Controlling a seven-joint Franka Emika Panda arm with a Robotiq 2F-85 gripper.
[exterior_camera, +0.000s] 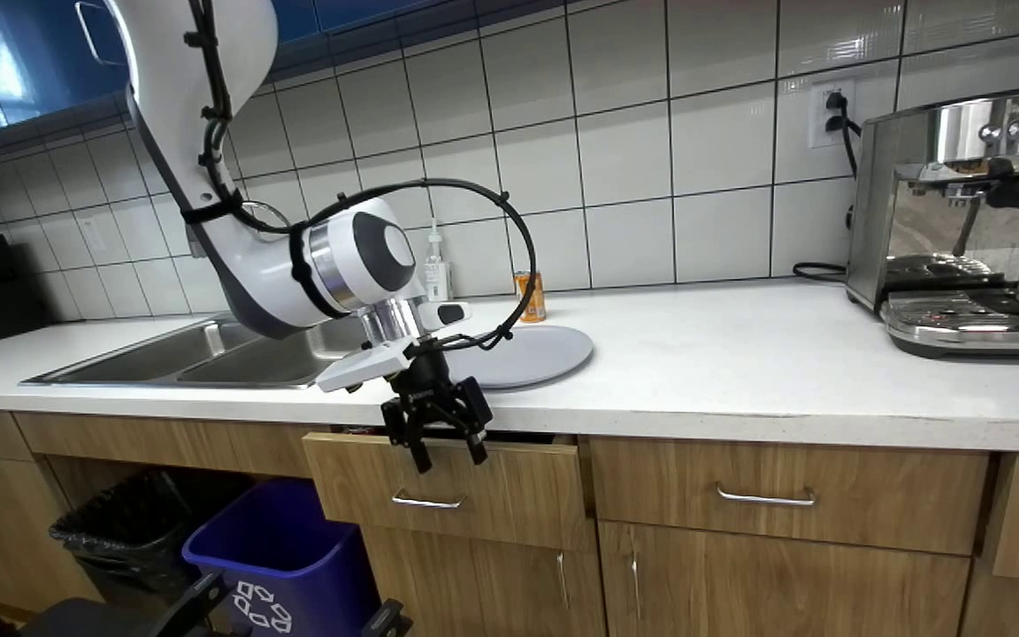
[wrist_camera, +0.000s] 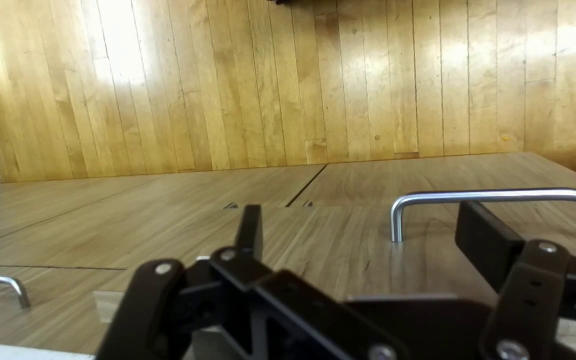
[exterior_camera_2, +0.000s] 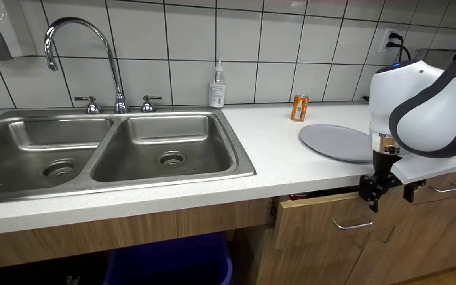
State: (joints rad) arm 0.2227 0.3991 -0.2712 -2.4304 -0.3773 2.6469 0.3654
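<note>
Arm point(exterior_camera: 249, 274) slopes down from top of an ext. view, bent, its end past front edge of counter point(exterior_camera: 784, 354); claw point(exterior_camera: 451, 457) points approx. down, spread wide. Drawer point(exterior_camera: 518, 495) sits partly open under that edge, w/ narrow opening behind its front. Claw covers part of drawer's top edge in both ext. views; handle point(exterior_camera: 427, 502) sits lower, nr but apart. Wrist view: floor point(wrist_camera: 268, 90) past drawer.

Rounded white robot arm point(exterior_camera: 262, 276) here, curved dark-grey panels point(exterior_camera: 383, 252), silver metal collars point(exterior_camera: 333, 255), a thin blue light point(exterior_camera_2: 396, 64) glowing, a thick black cable point(exterior_camera: 425, 183) looping from black straps point(exterior_camera: 300, 265), and there's the angular black gripper point(exterior_camera: 449, 455), dotted with silver screws point(wrist_camera: 548, 247)!
</note>
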